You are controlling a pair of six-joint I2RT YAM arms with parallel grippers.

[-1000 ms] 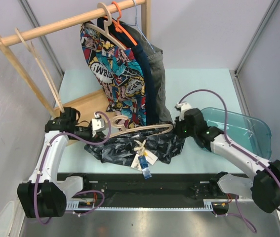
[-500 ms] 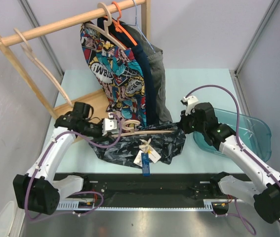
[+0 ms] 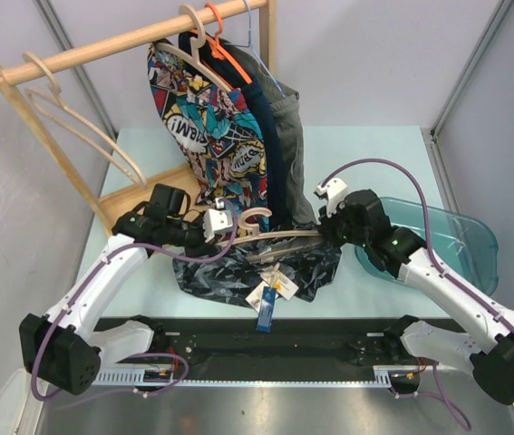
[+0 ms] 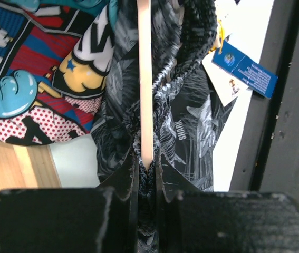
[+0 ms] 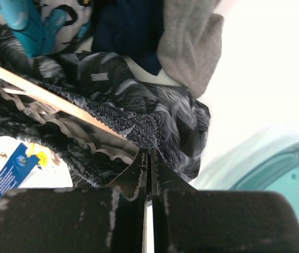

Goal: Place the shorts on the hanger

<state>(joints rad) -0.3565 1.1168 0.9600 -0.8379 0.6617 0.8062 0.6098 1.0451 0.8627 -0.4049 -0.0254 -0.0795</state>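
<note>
At the left, the left gripper (image 4: 146,169) is clamped tight, its jaws pinching the end of one arm of the pale natural-wood clothes hanger (image 3: 279,236) together with a fold of cloth bunched round it. The hanger lies roughly level over the near part of the pale green table (image 3: 374,163), hook up, in front of the colourful comic-print shorts (image 3: 207,127) that hang from the wooden rail (image 3: 102,45). The dark navy-black shorts with a pale grey marbled print (image 3: 238,270) drape over and below the hanger's arms. Their ribbed waistband is gathered along the wood, with white paper tags (image 3: 275,288) and a blue card tag (image 4: 244,74) dangling in front. At the right, the right gripper (image 5: 148,153) is likewise pressed closed on the waistband edge, just past where the wooden arm vanishes into the cloth; whether it also touches wood I cannot tell. A translucent teal bin (image 3: 447,240) sits beyond it. The step in hand looks like seating the waistband over the hanger's ends, well along but unfinished. The next move likely calls for the right side to draw the band over the arm's tip without pulling the hanger from the left grip, then a level, matched lift toward the rail.
</note>
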